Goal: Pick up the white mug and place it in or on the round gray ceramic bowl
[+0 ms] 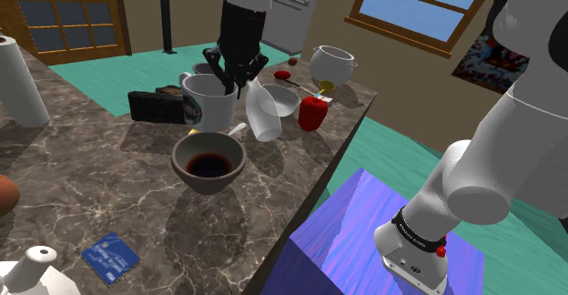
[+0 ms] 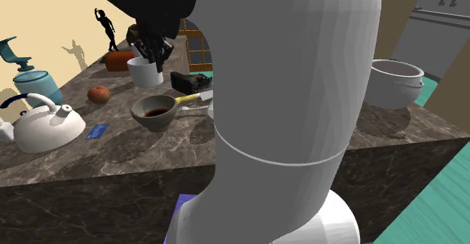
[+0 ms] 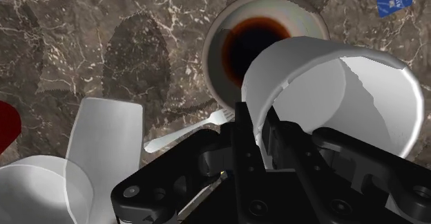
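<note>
Well, below my claw (image 3: 261, 131) the marble counter (image 3: 103, 43) lies bare on one side, but a tilted clear glass (image 3: 103, 146) crowds in just beside me. A pale utensil (image 3: 186, 134) lies between that glass and the bowl. My fingers are almost together, pinching the white mug (image 3: 331, 84) by its wall, one inside and one outside. It hangs from me, overlapping the near rim of the dark-centred gray bowl (image 3: 217, 57) beneath.

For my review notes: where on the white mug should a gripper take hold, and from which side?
The rim wall, from above. The white mug stands upright with its mouth open, so one finger fits inside the thin wall and one outside. The gripper clasps it just that way.
</note>
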You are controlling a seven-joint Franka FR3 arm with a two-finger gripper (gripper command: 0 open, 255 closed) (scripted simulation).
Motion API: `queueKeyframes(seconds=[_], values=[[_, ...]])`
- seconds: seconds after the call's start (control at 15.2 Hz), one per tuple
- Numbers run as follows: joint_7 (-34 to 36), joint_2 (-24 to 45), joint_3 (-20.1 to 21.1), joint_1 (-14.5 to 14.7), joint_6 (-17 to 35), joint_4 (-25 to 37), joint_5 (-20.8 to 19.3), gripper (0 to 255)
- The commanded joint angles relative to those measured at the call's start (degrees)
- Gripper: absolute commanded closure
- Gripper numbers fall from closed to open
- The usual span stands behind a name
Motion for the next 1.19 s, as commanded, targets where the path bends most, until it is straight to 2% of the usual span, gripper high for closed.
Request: queueKeyframes(seconds=[0.0, 0.92, 1.12], values=[[0.34, 0.72, 0.13, 0.18, 1.15, -0.42, -0.30, 255], [0.26, 2.38, 0.14, 0.33, 11.61, -9.37, -0.88, 255], [0.28, 2.56, 0.14, 0.35, 12.25, -9.83, -0.95, 255]])
